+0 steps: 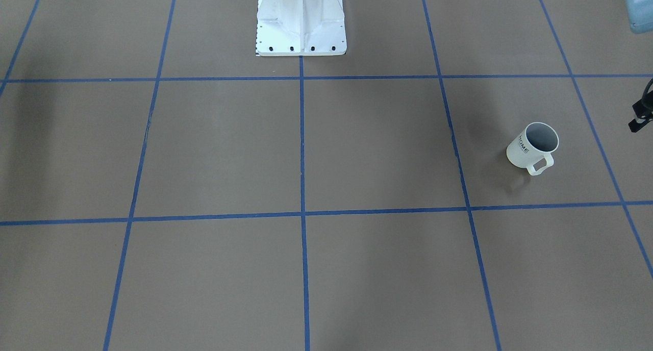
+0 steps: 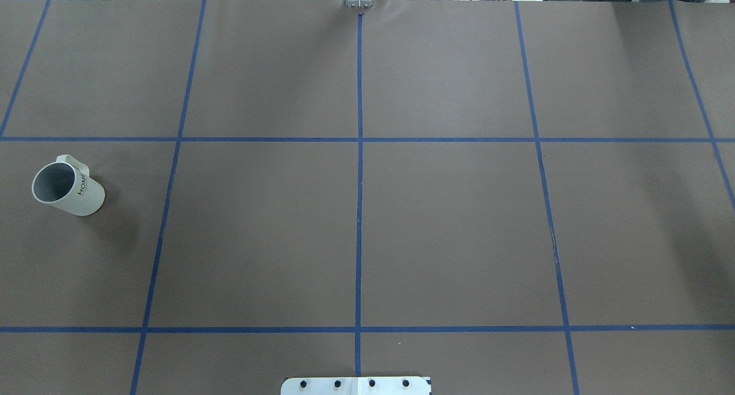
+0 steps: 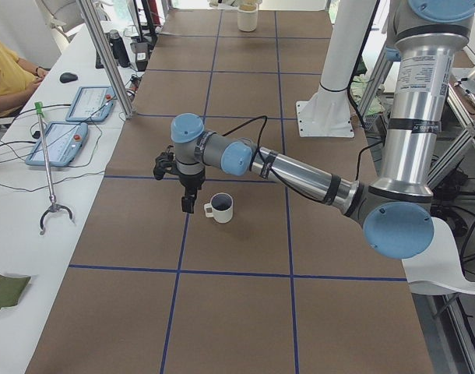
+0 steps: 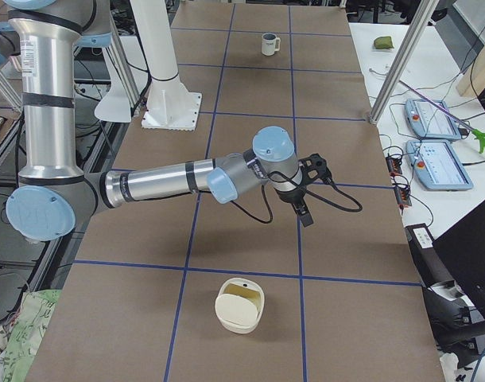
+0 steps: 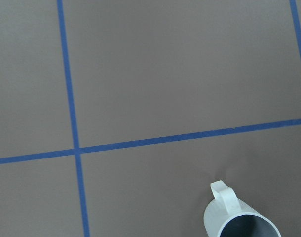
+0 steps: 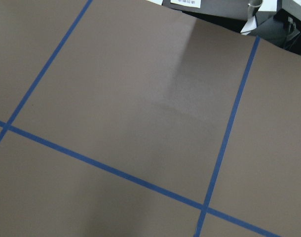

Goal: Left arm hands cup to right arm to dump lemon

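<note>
While left gripper [image 3: 188,205] hangs fingers-down over table [image 3: 237,312], cup [image 3: 219,207] stands upright just beside it, untouched, mouth up. Jaws parted or closed: cannot tell. Right gripper [image 4: 304,215] well apart from cup; state likewise unclear.

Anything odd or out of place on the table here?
The cup stands upright and intact, nothing spilled. One oddity: no lemon shows in any view; what is visible of the cup's grey inside looks empty, its bottom partly hidden.
</note>
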`<state>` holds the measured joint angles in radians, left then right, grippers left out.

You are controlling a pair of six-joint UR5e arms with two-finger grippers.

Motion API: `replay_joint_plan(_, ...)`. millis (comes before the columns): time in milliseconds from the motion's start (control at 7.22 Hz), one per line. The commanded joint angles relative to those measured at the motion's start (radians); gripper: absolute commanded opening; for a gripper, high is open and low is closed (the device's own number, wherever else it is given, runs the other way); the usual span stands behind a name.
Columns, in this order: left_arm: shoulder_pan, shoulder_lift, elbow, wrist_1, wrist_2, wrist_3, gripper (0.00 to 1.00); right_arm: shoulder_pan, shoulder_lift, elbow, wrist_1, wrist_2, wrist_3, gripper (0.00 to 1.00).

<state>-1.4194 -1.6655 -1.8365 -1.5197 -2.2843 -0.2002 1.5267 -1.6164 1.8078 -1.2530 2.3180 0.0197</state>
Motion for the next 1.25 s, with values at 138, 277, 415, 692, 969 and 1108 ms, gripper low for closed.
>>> replay_joint_plan(138, -0.070, -0.003, -0.015, 0.065, 0.000, 0.082, 1.00, 0.019, -0.060, -0.007, -0.049, 0.034, -0.137, 1.00)
replay_joint_plan(277, -0.070, -0.011, -0.013, 0.076, -0.001, 0.082, 1.00, 0.020, -0.072, 0.001, -0.089, 0.038, -0.180, 1.00)
replay_joint_plan(415, -0.072, -0.010, -0.015, 0.076, -0.001, 0.082, 1.00, 0.020, -0.083, -0.001, -0.098, 0.038, -0.181, 1.00)
replay_joint_plan(692, -0.072, 0.000, -0.015, 0.076, -0.001, 0.082, 1.00, 0.021, -0.119, 0.004, -0.083, 0.037, -0.179, 1.00)
replay_joint_plan(969, -0.070, 0.004, -0.009, 0.076, -0.001, 0.082, 1.00, 0.023, -0.116, 0.018, -0.082, 0.026, -0.181, 1.00)
replay_joint_plan(1108, -0.072, 0.004, 0.040, 0.072, -0.003, 0.087, 1.00, 0.021, -0.099, 0.016, -0.083, 0.030, -0.167, 1.00)
